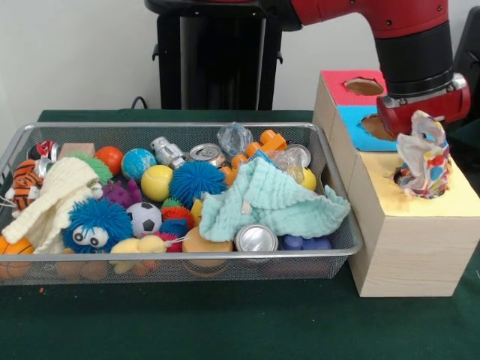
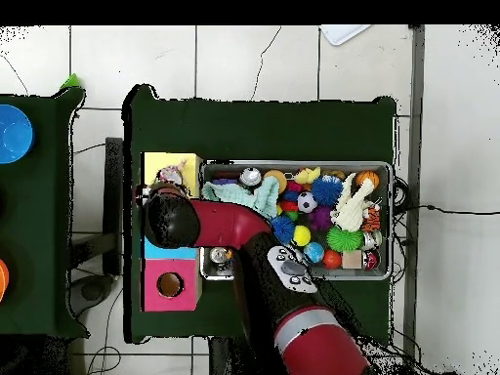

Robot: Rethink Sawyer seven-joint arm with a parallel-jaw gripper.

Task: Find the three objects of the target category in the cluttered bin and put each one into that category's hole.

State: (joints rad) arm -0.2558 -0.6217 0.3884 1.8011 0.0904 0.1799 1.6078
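Polka-dot cloth (image 1: 424, 156) at the yellow hole (image 1: 409, 178).
You see the tool (image 1: 421, 120) right by it, though not whether it is open or shut; mint cloth (image 1: 270, 201) and cream cloth (image 1: 52, 196) lie in the bin (image 1: 187, 259).

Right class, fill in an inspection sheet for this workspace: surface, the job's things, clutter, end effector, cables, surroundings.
Surface: green table cover.
Job's things: polka-dot cloth hanging over the yellow-panelled hole; mint-green waffle cloth and cream knitted cloth lying in the wire mesh bin.
Clutter: fuzzy blue ball, soccer ball, metal can, toy tiger, all in the bin.
End effector: hidden behind the polka-dot cloth; open or shut cannot be told.
Cables: black cable on the floor beside the table.
Surroundings: tiled floor; second table with a blue dish.
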